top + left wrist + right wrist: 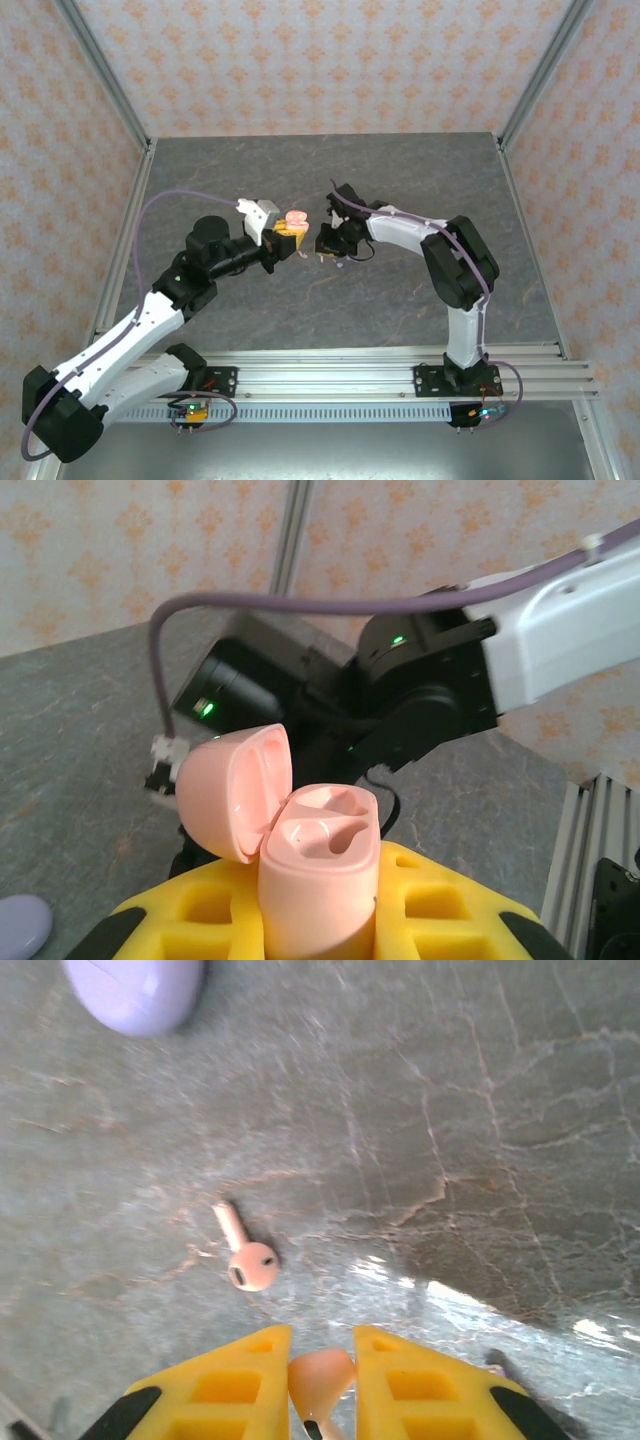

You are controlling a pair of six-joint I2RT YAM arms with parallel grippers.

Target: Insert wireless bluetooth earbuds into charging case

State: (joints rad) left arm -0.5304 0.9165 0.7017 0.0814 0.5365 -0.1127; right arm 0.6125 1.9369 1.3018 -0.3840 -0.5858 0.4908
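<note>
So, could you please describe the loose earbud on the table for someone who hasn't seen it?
On the grey marbled table, below the lilac rounded object, lies a salmon-pink earbud, its stem pointing up-left. Unlike its twin pinched in the right gripper, it lies free.

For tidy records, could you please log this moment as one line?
left gripper: shut on open pink charging case, wells empty | right gripper: shut on pink earbud | table: second earbud loose, purple case
</note>
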